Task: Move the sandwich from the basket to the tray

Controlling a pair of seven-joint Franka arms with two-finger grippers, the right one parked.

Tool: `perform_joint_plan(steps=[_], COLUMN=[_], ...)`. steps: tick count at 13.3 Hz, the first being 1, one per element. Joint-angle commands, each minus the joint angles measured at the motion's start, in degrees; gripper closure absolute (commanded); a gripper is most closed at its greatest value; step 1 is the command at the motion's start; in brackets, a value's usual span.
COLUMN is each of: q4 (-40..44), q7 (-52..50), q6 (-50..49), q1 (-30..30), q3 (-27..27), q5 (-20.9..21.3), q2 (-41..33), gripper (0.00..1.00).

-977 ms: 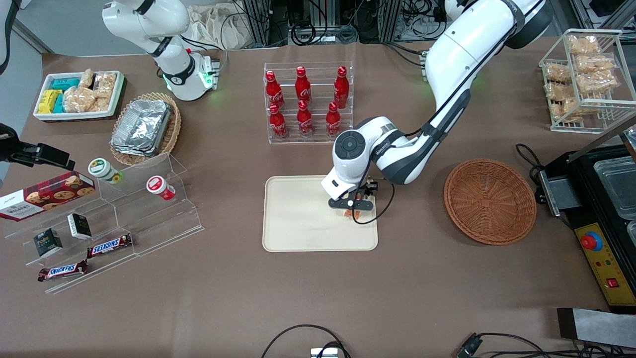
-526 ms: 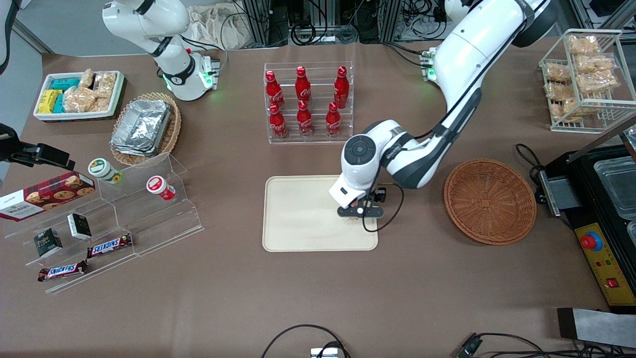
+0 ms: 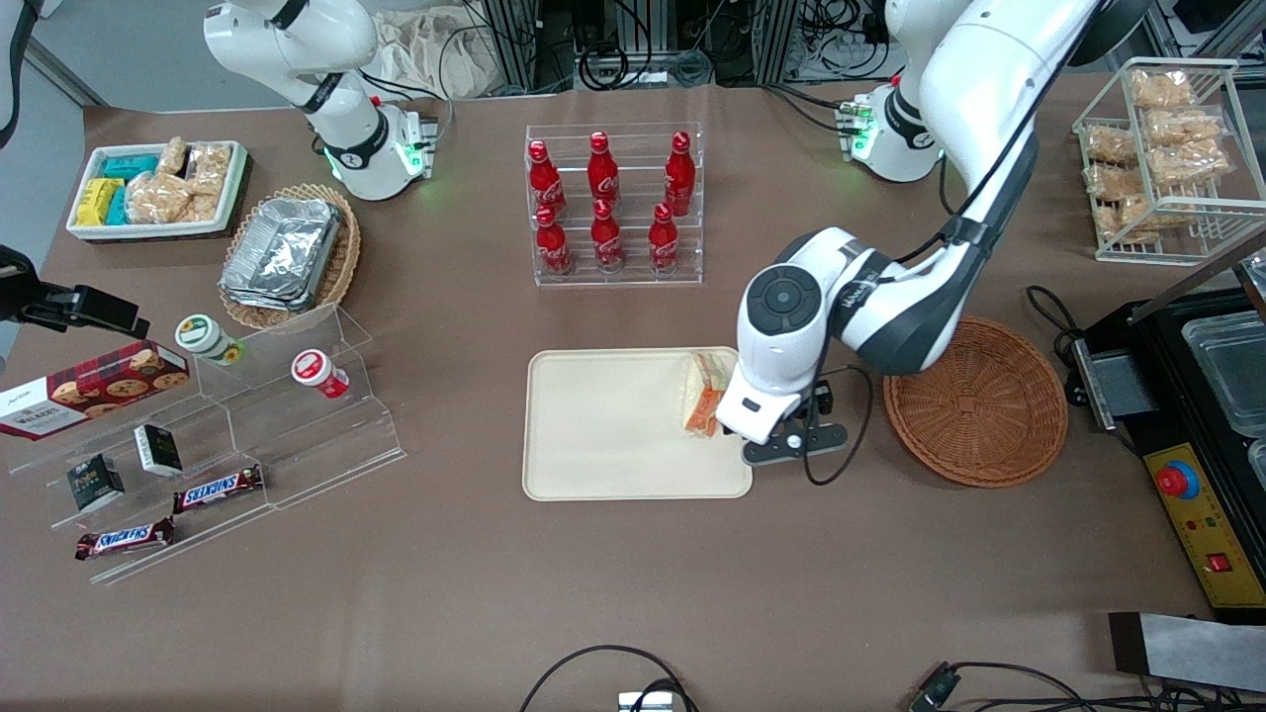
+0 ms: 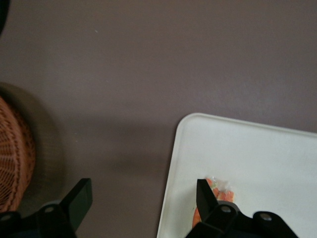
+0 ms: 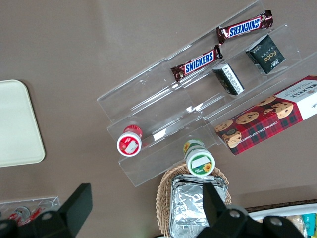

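Change since a second ago: the gripper (image 3: pixel 791 450) has left the spot over the tray's inner part where it stood above the sandwich, and has swung toward the basket, so it now hangs over the tray's edge and the bare table beside it; the sandwich, then mostly covered by the hand, now lies in plain sight.
Jaws: spread wide with nothing between them; the wrist view shows only brown table (image 4: pixel 124 99) and the white tray's edge in the gap.
One finger: its tip (image 4: pixel 204 191) stands over the tray's rim, just beside the sandwich's orange filling.
Other finger: its tip (image 4: pixel 81 196) stands over open table, between the tray and the basket.
Sandwich (image 3: pixel 704 394): lies on the tray (image 3: pixel 613 425), close to the edge nearest the jaws, free of the fingers and apart from them in the front view.
Basket (image 3: pixel 974 400): near the jaws on the side away from the tray, with nothing in it that I can see.
Step in hand: release looks done; the arm appears to be in retreat from the tray.
Next move: in my judgement only a clean lift clear of the tray, without the near finger brushing the wrap.
Farther out: a rack of red bottles (image 3: pixel 608 203) stands well apart from the jaws, farther from the front camera than the tray.
Hidden or unclear: the wrist view shows just a sliver of the sandwich (image 4: pixel 221 191), the rest being cut off by the finger and the frame; the white wrist in the front view covers the sandwich's corner nearest the jaws and part of the tray's rim; whether the wedge lies flat I cannot tell.
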Motion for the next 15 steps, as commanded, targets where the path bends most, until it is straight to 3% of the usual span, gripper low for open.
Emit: perform_joint_plan(steps=[1, 8, 15], q4=[3.93, 4.56, 3.94], q7=[-1.78, 0.76, 21.65], q6=[-4.04, -8.09, -16.52], q1=[1.22, 6.75, 13.78], q3=[-0.26, -0.7, -0.26], q5=[-0.76, -2.6, -10.24], q2=[-0.26, -3.86, -10.62], gripper=[0.0, 0.0, 0.0])
